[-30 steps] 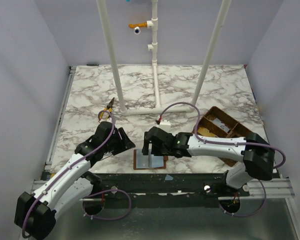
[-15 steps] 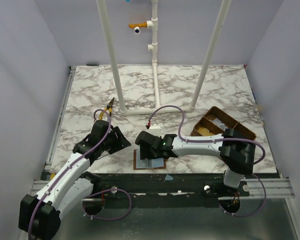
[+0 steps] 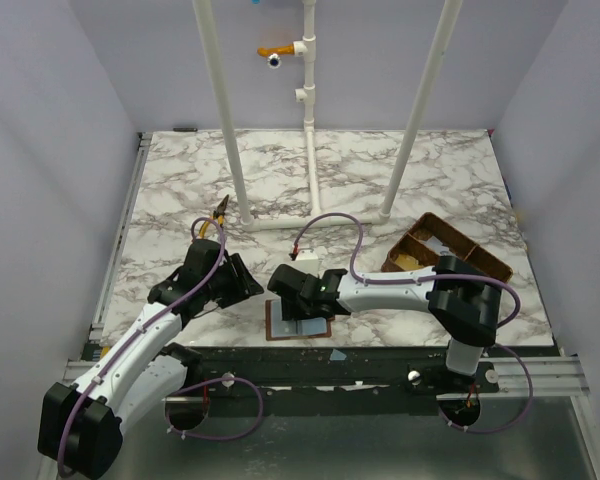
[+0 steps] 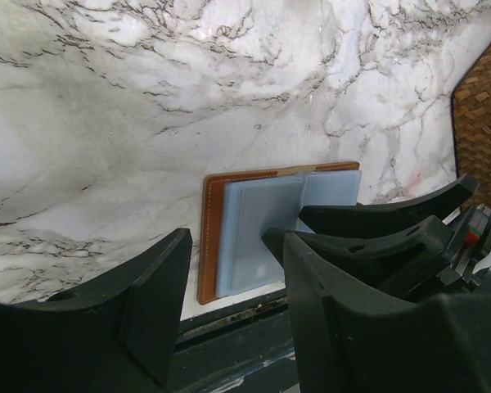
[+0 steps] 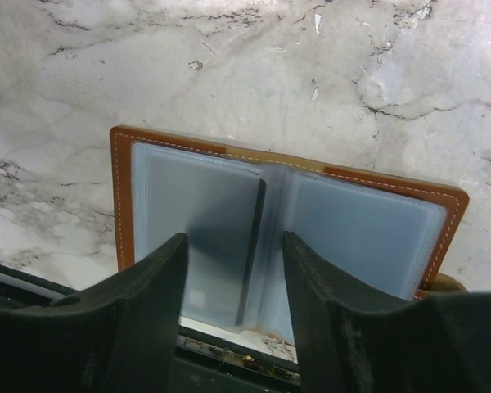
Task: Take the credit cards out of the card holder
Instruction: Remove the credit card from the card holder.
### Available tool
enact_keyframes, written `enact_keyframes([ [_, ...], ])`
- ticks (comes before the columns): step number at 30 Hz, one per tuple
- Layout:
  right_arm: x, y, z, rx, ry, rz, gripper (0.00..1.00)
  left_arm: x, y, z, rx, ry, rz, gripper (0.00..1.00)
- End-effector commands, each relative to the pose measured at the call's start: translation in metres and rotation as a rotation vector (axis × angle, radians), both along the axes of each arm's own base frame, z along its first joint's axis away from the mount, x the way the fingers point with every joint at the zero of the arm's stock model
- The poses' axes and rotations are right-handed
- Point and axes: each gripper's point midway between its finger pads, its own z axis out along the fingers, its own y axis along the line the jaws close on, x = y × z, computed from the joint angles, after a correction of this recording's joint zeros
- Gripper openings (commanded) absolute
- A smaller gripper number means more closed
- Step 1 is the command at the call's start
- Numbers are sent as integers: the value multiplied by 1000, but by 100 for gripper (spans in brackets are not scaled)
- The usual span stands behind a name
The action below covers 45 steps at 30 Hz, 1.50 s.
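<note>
The card holder (image 5: 123, 205), a brown leather wallet, lies open on the marble at the table's near edge, also in the top view (image 3: 275, 330) and the left wrist view (image 4: 211, 237). Its blue-grey clear pockets face up. A pale grey credit card (image 5: 200, 237) with a dark edge shows inside the left pocket. My right gripper (image 5: 233, 282) is open and hangs just above that pocket, one finger on each side of the card's edge, holding nothing. My left gripper (image 4: 237, 307) is open and empty, left of the wallet and apart from it (image 3: 248, 285).
A brown woven divided basket (image 3: 480, 262) stands at the right, with a pale flat piece (image 3: 445, 243) and a yellowish one (image 3: 405, 263) in it. Yellow-handled pliers (image 3: 218, 210) lie behind the left arm. White pipe posts (image 3: 310, 215) stand mid-table. The dark table rail (image 5: 229, 368) runs close below the wallet.
My right gripper has come down over the wallet's left half. My left gripper has hardly moved.
</note>
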Motion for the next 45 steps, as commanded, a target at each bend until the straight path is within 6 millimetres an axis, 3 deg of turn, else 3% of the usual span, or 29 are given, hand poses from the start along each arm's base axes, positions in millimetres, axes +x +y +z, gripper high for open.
enact_keyframes([
  [1, 2, -9, -10, -52, -17, -19, 49, 3, -5, 6, -20, -23, -25, 50],
  [6, -1, -19, -16, -72, -9, -34, 33, 2, -6, 6, -30, -21, -27, 49],
  [14, -9, -32, -28, -77, 14, -47, 22, -4, -10, -1, -54, 10, -47, 43],
  [22, -14, -39, -36, -70, 34, -58, 12, -12, -15, -14, -67, 54, -61, 29],
  [35, -18, -39, -43, -51, 64, -48, 10, -23, -33, -29, -56, 106, -123, 16],
  [45, -17, -38, -38, -13, 69, -51, 10, -30, -59, -40, -52, 138, -193, 7],
])
